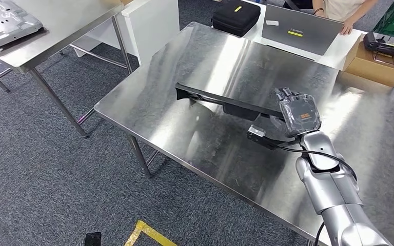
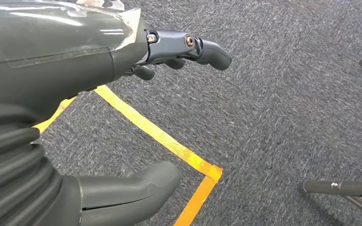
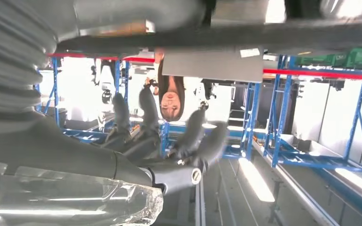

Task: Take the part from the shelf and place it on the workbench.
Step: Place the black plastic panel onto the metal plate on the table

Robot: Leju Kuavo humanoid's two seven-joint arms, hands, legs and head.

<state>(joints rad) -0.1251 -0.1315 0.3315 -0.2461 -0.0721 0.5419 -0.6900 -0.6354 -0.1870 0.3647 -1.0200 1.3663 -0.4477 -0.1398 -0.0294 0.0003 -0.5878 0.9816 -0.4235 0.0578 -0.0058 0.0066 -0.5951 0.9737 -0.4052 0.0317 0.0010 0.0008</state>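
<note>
1. The long, narrow black part (image 1: pixel 225 102) lies over the shiny stainless-steel workbench (image 1: pixel 149 110), its long axis running from far left to near right; its flared end points far left and its other end sits at the robot's hand.
2. Whether the part rests flat on the steel or is just lifted, I cannot tell.
3. The right hand (image 1: pixel 296 114) sits at the part's near-right end, fingers (image 1: pixel 286 93) open and not gripping it; a small silver-faced bracket (image 1: pixel 256 131) juts out just beneath.
4. The left hand (image 2: pixel 122 61) hangs over grey carpet (image 2: pixel 287 94) crossed by yellow tape (image 2: pixel 160 136), fingers apart, holding nothing.
5. Beyond the workbench, a person's hand (image 1: pixel 346 28) rests beside a grey laptop (image 1: pixel 300 32).
</note>
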